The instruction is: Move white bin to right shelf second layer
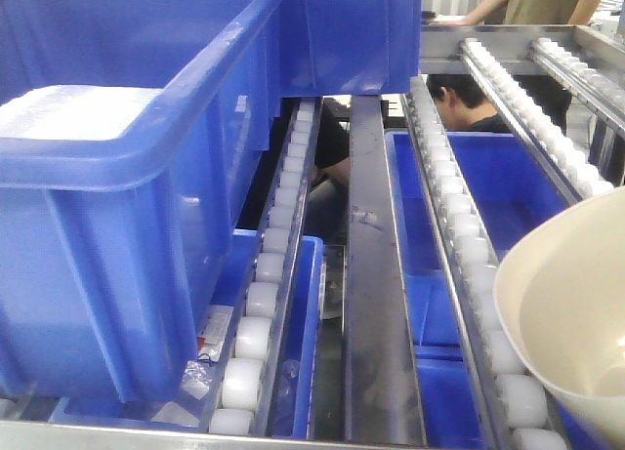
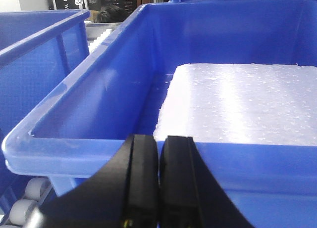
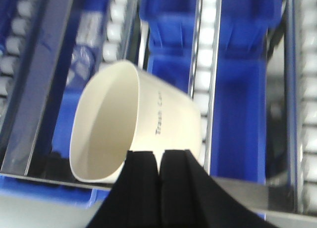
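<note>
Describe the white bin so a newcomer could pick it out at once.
Look at the steel flow rack with its white roller rails and blue crates. At its right front edge sits the white bin, tipped on its side. It alone is glossy cream, rounded and handleless, with "Trash Can" lettering on its wall.

Blue crates [image 1: 127, 177], perhaps seated worker [image 1: 467, 101]

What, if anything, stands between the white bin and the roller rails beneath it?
Nothing visible does. The white bin rests tilted on bare roller rails; the blue crate sits well left.
</note>
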`<state>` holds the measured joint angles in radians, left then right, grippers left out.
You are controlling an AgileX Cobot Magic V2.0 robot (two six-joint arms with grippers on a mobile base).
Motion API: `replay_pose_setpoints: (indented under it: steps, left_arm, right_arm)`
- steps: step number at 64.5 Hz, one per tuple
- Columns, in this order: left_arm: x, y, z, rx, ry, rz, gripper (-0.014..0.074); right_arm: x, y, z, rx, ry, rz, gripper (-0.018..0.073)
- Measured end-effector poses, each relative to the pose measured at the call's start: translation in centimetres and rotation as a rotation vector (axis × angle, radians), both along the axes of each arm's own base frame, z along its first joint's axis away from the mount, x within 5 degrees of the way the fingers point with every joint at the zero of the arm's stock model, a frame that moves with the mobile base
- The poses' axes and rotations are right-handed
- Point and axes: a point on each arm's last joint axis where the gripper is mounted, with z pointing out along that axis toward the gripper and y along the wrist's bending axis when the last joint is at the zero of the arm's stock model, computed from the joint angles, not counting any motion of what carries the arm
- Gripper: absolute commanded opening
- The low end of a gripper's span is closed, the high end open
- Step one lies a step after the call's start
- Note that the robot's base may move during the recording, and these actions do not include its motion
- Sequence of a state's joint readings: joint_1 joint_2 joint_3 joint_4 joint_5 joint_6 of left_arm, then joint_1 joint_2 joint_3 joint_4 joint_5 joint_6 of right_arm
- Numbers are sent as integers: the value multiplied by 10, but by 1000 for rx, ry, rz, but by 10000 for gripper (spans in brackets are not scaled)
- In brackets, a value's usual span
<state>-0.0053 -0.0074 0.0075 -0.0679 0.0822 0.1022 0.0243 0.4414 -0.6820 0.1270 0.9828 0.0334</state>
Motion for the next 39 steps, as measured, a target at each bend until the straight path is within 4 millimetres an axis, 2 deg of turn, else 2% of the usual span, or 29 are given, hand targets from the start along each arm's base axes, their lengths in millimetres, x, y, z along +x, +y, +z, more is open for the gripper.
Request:
replay_pose_setpoints:
  steps: [9,28,39]
  left_arm:
    - [0,0,0,0,0,0,85]
    - [0,0,0,0,0,0,85]
    - [0,0,0,0,0,0,85]
  right_arm:
    - [-7,0,0,-9,-50,5,57]
    - [-7,0,0,-7,-63,5,57]
    - [-1,-3,4,-28,-152,-16,57]
